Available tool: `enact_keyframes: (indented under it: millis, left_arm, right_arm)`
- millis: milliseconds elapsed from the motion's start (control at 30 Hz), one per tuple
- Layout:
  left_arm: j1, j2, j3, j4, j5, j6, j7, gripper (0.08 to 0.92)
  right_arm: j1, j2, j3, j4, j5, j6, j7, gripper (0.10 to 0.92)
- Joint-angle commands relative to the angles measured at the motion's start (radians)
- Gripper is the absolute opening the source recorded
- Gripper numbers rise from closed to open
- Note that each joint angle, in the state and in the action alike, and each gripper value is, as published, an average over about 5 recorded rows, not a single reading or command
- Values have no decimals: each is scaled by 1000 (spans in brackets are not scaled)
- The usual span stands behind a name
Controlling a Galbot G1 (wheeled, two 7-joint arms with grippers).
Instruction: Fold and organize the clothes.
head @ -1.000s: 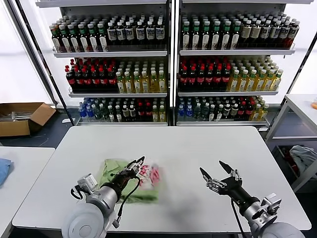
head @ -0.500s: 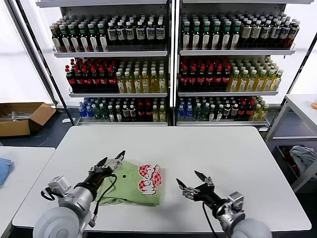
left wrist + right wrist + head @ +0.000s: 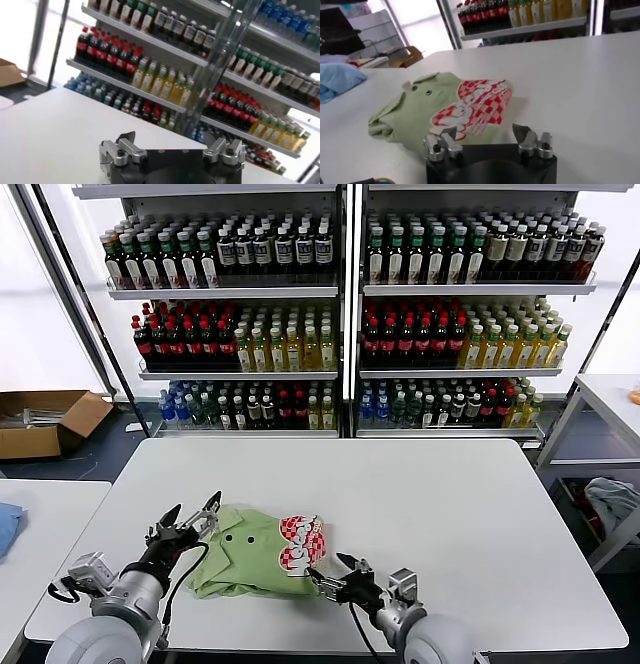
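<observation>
The light green shirt [image 3: 255, 549] lies folded on the white table [image 3: 430, 494], front left of centre, collar and dark buttons up, red-and-white checkered logo [image 3: 300, 544] at its right side. It also shows in the right wrist view [image 3: 445, 112]. My left gripper [image 3: 185, 519] is open and empty just left of the shirt, above the table; its view [image 3: 170, 145] shows table and shelves. My right gripper [image 3: 335, 572] is open and empty at the shirt's front right corner, fingertips close to the logo; in its view [image 3: 485, 135] it points at the logo [image 3: 475, 107].
Shelves of bottles [image 3: 340, 314] stand behind the table. A side table at left holds a blue cloth [image 3: 5, 524]. A cardboard box [image 3: 45, 419] sits on the floor at left. A grey-blue cloth heap [image 3: 612, 499] lies at the right.
The left gripper let go of the shirt and drew back left. The right gripper moved left, up to the shirt's front right corner. The shirt now lies flat with logo showing.
</observation>
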Motion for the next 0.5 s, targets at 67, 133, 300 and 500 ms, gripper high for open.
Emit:
enact_keyframes:
  millis: [67,133,300,500]
  left_arm:
    - [15,-23,-54,1,21,3,2,823]
    - [13,-26,-57,4,18,3,2,823]
    - [3,-33,-76,14,-6,5,-2,823]
    - [4,-35,-77,18,-13,5,-2,823]
  right_arm:
    - [138,13,-115,-81,55,-52,12,663]
    - [143,-1,-107,-73,51,-55,-17,602]
    - [138,-51,-69,-50,18,-57,-105,464]
    - [107,-119,-21,-30,-18,-57,-144,290]
